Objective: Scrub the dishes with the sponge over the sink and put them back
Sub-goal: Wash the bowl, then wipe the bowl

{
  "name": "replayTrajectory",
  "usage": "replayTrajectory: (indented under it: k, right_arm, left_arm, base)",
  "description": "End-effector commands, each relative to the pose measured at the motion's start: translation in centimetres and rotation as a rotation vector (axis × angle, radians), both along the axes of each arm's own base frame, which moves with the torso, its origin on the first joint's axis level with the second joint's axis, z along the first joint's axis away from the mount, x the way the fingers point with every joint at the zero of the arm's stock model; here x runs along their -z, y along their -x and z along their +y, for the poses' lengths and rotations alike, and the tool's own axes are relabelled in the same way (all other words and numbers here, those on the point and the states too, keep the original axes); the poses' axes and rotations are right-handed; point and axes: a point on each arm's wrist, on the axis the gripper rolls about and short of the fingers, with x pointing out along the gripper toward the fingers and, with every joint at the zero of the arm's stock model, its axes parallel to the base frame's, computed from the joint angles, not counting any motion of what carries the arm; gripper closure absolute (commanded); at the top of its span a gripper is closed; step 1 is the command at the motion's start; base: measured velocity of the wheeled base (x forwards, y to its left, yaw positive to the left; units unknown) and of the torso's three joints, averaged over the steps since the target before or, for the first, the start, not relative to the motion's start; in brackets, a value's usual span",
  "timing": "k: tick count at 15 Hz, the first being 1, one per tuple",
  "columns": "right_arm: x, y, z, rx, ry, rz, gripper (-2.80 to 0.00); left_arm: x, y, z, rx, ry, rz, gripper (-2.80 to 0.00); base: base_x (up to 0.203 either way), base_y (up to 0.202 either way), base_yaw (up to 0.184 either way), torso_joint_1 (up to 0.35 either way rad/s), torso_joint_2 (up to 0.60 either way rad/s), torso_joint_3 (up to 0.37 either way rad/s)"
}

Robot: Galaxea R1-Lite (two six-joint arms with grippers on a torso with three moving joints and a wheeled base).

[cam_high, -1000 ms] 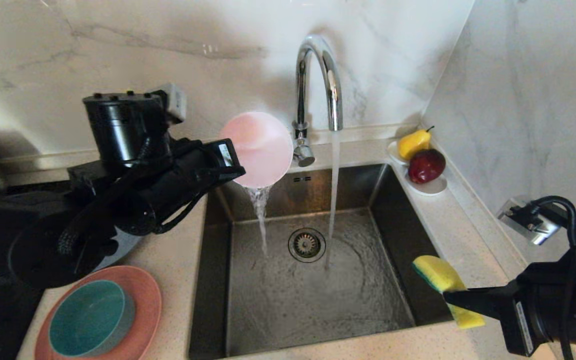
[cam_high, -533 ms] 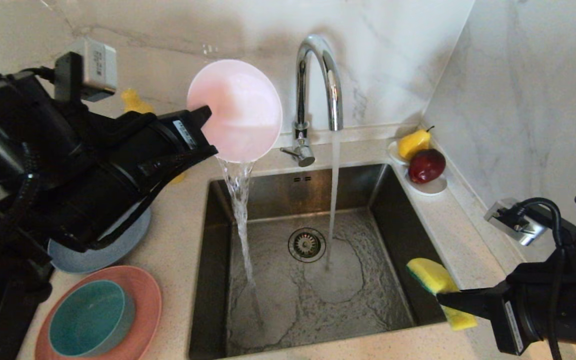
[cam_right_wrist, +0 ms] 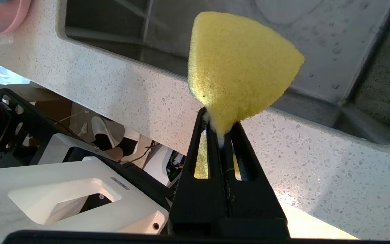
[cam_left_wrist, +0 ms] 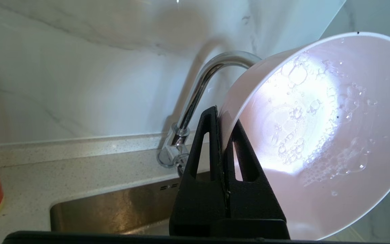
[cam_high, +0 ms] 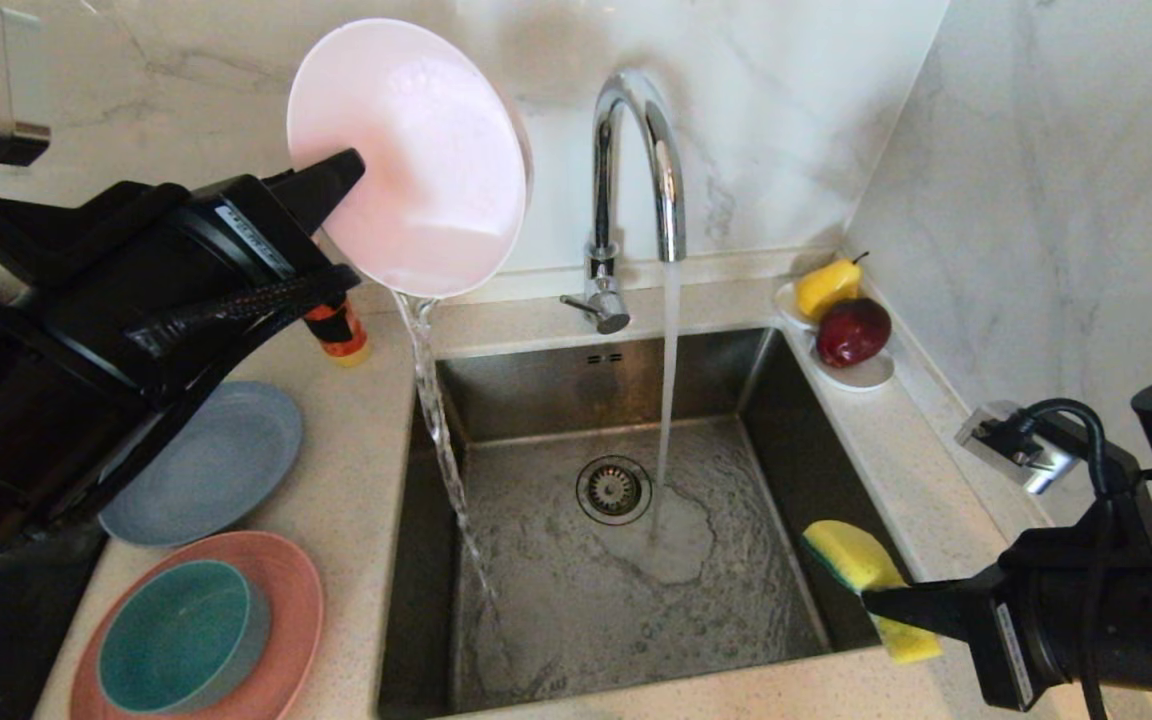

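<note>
Left gripper (cam_high: 351, 170): raised high over the counter at the sink's back left corner, its fingers pinched tight on the rim of the pale pink bowl (cam_high: 411, 155).
Pale pink bowl: tipped steeply on its side, its inside wet and bubbly in the left wrist view; a thin stream of water pours from its lower rim into the sink (cam_high: 536, 640).
Right gripper (cam_high: 871, 597): at the sink's front right corner, fingers clamped fully on the yellow sponge (cam_high: 861, 570) with its green scouring layer, squeezing it into a fan shape.
Sink: brushed steel basin, wet, with a round drain strainer (cam_high: 614, 489) at its middle.
Faucet (cam_high: 636, 180): chrome gooseneck, running; its stream lands just right of the strainer.
Grey-blue plate (cam_high: 211, 465): flat on the counter left of the sink.
Salmon-pink plate (cam_high: 291, 600): on the counter nearer the front, just beside the grey-blue plate.
Teal bowl (cam_high: 181, 635): sitting upright on the salmon-pink plate.
Orange bottle (cam_high: 341, 330): at the back of the counter, partly hidden behind the left arm.
White fruit dish (cam_high: 871, 372): at the sink's back right corner, holding a yellow pear (cam_high: 826, 285) and a red apple (cam_high: 851, 330).
</note>
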Motion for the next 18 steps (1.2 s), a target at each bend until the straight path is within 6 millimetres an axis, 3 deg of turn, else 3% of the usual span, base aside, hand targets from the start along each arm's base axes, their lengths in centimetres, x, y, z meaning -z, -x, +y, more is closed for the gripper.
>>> replayTrajectory:
  k: [1,4,8,10,14,18]
  right_arm:
    - [-0.1,0.0,0.0,0.0,-0.003,0.0,0.0]
    - [-0.4,0.4,-0.1,-0.016,-0.019,-0.011,0.0]
    - [-1.5,1.2,-0.3,-0.08,-0.077,-0.034,0.0]
    - [-2.1,1.8,0.0,-0.155,-0.114,-0.03,0.0]
    - [-2.7,1.9,1.1,-0.295,-0.165,0.03,0.0]
    - [-4.2,1.5,1.8,-0.383,-0.206,0.08,0.0]
  left_arm:
    - [0.3,0.2,0.1,0.0,0.0,0.003,0.0]
    - [1.1,-0.1,0.0,0.017,-0.021,0.048,0.0]
    - [4.6,-1.4,0.1,-0.017,-0.219,0.41,0.0]
    - [4.6,-1.7,0.5,-0.038,-0.267,0.563,0.0]
    - [7.1,-1.6,0.6,-0.049,-0.342,0.751,0.0]
    - [9.4,-2.2,-2.3,-0.111,-0.394,0.758,0.0]
  base:
    - [0.0,0.0,0.0,0.0,0.0,0.0]
    - [0.0,0.0,0.0,0.0,0.0,0.0]
    - [0.0,0.0,0.0,0.0,0.0,0.0]
    - [0.0,0.0,0.0,0.0,0.0,0.0]
    - [0.0,0.0,0.0,0.0,0.0,0.0]
    - [0.0,0.0,0.0,0.0,0.0,0.0]
